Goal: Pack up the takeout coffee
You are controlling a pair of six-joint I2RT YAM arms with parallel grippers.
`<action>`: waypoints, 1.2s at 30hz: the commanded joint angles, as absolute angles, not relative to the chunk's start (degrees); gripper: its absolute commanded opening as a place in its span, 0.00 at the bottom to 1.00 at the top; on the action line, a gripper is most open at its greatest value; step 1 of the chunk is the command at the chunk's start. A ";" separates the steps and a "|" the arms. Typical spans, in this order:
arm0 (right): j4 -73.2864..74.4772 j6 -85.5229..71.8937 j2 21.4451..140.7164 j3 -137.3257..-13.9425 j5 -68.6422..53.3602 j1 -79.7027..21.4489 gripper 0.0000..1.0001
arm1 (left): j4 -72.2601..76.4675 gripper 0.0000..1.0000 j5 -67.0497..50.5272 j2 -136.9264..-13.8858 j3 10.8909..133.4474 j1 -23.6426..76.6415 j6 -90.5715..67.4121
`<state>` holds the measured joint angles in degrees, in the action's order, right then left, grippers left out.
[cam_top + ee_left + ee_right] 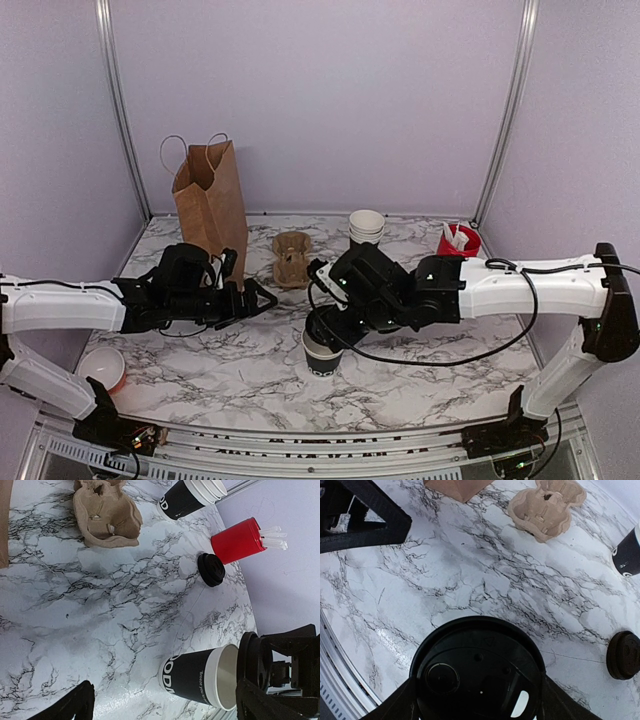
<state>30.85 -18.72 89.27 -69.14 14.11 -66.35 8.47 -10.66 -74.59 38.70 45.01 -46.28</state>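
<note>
Two arms reach in over the marble table [230,370]. The right gripper [328,328] is pinching a round black plastic lid [477,672] by its edges, one finger on each side, and holds it tilted over the mouth of the black paper cup [192,677]. The cup stands upright near the middle of the table, toward the near edge. Its white inside shows under the lid, which seems to sit just off the rim rather than pressed on, though the angle leaves that uncertain.

The left gripper [250,297] hovers to the left of the cup with its fingers spread wide, holding nothing and well apart from the cup.

A brown paper bag [210,195] with handles stands upright at the far left. Just right of it lies a cardboard cup carrier [292,258]. A stack of lidless black cups [366,225] with white rims stands at the far middle. A red cup [458,240] holding white sticks stands at the far right. A loose black lid [211,569] lies flat on the table near the red cup.
</note>
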 commanded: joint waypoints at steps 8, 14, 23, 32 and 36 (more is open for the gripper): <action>33.53 -21.79 91.95 -73.22 17.69 -70.21 0.74 | 7.47 0.99 -11.16 -78.20 43.39 47.82 -46.23; 33.13 -22.10 93.41 -72.67 18.46 -70.22 0.74 | 5.70 0.99 -11.14 -79.87 43.99 49.07 -46.01; 32.26 -23.15 94.46 -71.03 17.68 -70.17 0.74 | 5.42 0.96 -11.34 -81.30 43.97 49.90 -45.66; 29.61 -24.33 92.91 -69.35 16.64 -70.22 0.75 | 4.67 0.90 -11.95 -82.68 44.90 50.53 -44.85; 29.75 -24.66 93.59 -68.88 16.18 -70.22 0.75 | 4.41 0.87 -12.11 -82.96 45.41 50.78 -44.56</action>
